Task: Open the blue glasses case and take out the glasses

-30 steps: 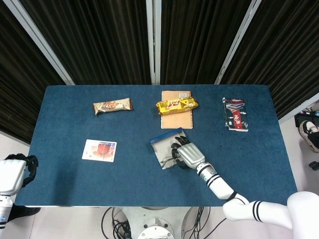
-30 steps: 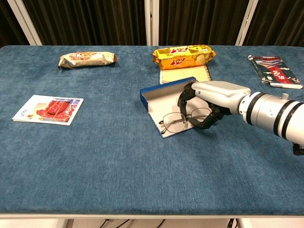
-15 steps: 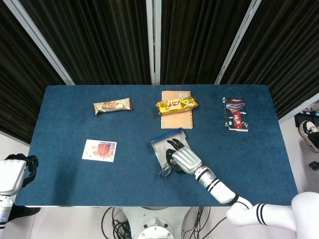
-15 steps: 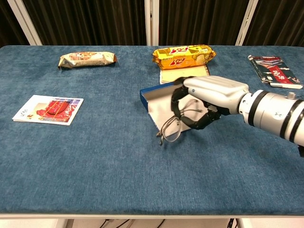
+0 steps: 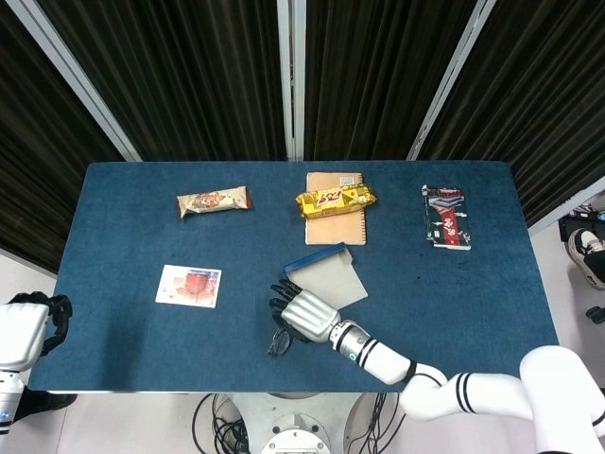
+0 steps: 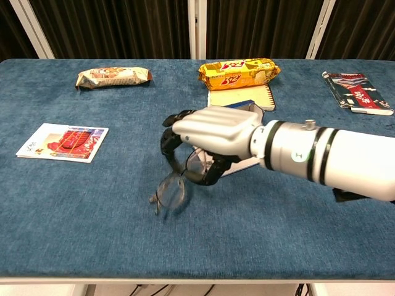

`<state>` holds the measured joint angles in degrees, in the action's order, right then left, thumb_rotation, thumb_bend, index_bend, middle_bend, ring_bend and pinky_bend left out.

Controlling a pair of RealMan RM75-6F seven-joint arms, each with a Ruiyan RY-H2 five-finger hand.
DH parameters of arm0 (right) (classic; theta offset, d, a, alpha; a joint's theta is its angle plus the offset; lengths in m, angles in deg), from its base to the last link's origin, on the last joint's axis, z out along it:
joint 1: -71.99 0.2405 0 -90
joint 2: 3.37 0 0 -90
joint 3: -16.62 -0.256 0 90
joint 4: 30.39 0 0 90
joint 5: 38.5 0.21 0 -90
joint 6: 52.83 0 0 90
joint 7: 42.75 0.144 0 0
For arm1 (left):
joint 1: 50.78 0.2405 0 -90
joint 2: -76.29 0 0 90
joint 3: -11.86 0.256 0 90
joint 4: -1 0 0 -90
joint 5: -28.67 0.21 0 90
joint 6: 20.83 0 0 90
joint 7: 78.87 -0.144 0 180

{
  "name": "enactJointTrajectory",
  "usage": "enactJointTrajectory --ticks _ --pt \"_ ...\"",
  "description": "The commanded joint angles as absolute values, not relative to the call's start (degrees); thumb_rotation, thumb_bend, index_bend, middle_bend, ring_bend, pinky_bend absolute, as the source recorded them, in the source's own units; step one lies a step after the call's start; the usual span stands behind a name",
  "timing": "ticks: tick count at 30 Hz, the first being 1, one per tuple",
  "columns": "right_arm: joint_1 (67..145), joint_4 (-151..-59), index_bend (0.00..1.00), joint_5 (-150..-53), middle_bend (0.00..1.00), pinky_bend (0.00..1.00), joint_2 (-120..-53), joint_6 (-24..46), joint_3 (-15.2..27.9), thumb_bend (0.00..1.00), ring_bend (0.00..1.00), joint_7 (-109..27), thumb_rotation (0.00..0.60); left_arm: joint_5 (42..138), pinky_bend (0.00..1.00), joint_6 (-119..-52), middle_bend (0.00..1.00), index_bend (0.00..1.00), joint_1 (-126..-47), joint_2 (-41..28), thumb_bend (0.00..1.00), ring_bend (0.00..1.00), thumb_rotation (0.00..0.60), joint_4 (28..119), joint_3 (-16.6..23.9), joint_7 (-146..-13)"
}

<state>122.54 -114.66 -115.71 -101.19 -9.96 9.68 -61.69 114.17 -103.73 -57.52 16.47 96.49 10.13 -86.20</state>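
Observation:
The blue glasses case (image 5: 327,278) lies open on the table, its pale lining bare; in the chest view a blue corner and parts of the lining show around my right hand. My right hand (image 5: 301,313) (image 6: 207,142) hangs left of the case and holds the thin-framed glasses (image 5: 278,340) (image 6: 170,190), which dangle lens-down just above the cloth. My left hand (image 5: 43,319) is off the table's left edge, dark fingers curled, nothing seen in it; the chest view does not show it.
A notebook (image 5: 334,221) with a yellow snack pack (image 5: 336,200) on it lies behind the case. A brown snack bar (image 5: 214,200), a picture card (image 5: 188,286) and a dark book with a red panel (image 5: 445,217) also lie on the blue table (image 5: 132,236).
My right hand lifted the glasses out of the case and carried them left and toward the table's front. The case now lies bare. The left hand has not moved.

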Motion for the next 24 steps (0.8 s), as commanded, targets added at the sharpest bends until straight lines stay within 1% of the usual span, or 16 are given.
enactJointTrajectory --ticks 1,5,11,16,20,24 --pt "122.37 -116.07 0.03 -113.81 0.09 0.0 -100.9 -8.58 9.0 0.31 0.0 -63.95 0.6 114.2 0.45 -103.77 0.63 0.67 -57.5 16.49 0.58 0.45 0.6 96.47 10.13 -86.06" --pt "119.25 -121.05 0.02 -113.26 0.09 0.0 -96.12 -3.2 8.81 0.3 0.0 -64.41 0.6 114.28 0.45 -103.78 0.63 0.67 -57.5 16.49 0.58 0.45 0.6 96.37 10.15 -85.88" --pt "110.25 -130.38 0.02 -114.44 0.11 0.0 -84.46 9.0 10.86 0.3 0.0 -62.86 0.6 114.25 0.45 -103.76 0.63 0.67 -57.52 16.44 0.58 0.45 0.6 96.49 10.14 -86.2" --pt "101.71 -135.61 0.03 -116.86 0.11 0.0 -74.9 18.74 14.82 0.3 0.0 -61.43 0.6 114.26 0.45 -103.9 0.63 0.67 -57.43 16.46 0.58 0.45 0.6 96.69 10.17 -86.41" --pt "94.5 -135.98 0.03 -119.98 0.11 0.0 -70.59 26.59 18.43 0.3 0.0 -57.89 0.6 114.13 0.45 -103.88 0.63 0.67 -57.4 16.5 0.58 0.45 0.6 96.81 10.14 -86.39" --pt "88.5 -135.63 0.03 -122.53 0.1 0.0 -68.53 32.96 21.01 0.3 0.0 -54.3 0.6 114.18 0.45 -103.95 0.63 0.67 -57.37 16.47 0.58 0.45 0.6 96.86 10.16 -86.58"
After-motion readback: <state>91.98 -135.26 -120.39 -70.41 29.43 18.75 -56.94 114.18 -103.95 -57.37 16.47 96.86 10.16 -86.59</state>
